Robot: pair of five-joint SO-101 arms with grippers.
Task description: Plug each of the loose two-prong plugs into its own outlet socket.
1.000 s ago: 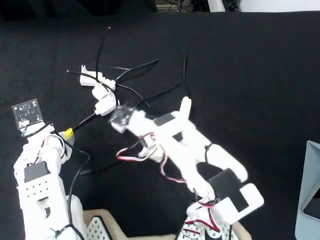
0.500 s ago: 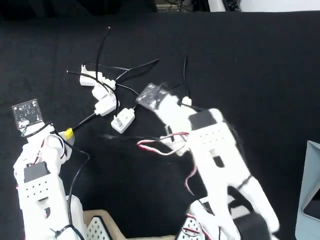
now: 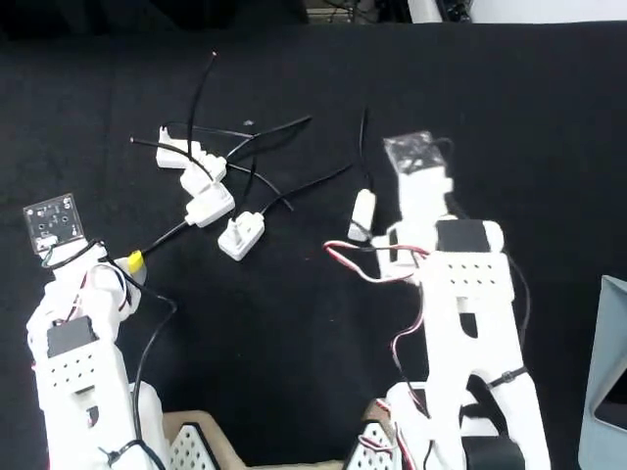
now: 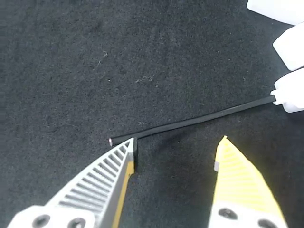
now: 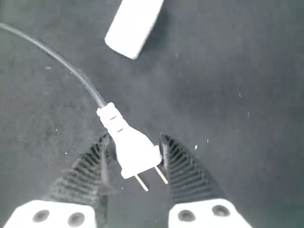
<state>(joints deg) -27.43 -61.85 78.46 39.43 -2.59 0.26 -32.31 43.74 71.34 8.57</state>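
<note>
From above, the right arm (image 3: pixel 460 294) covers what it holds. Its wrist view has the right pincer (image 5: pixel 134 139) closed on a plug (image 5: pixel 135 152), one finger against each side. The prongs point back at the camera and the cable trails away. A white block (image 3: pixel 362 213) lies just left of that arm (plug or socket, hard to tell).

The worktop (image 3: pixel 549 117) is black cloth. A grey box (image 3: pixel 609 372) is cut off by the right edge.

At far left, several white pieces (image 3: pixel 211 206) cluster among tangled black cables (image 3: pixel 284 126). The left pincer (image 4: pixel 176 140) gapes wide and holds nothing. A cable end (image 4: pixel 114 140) lies at its grey finger's tip.
</note>
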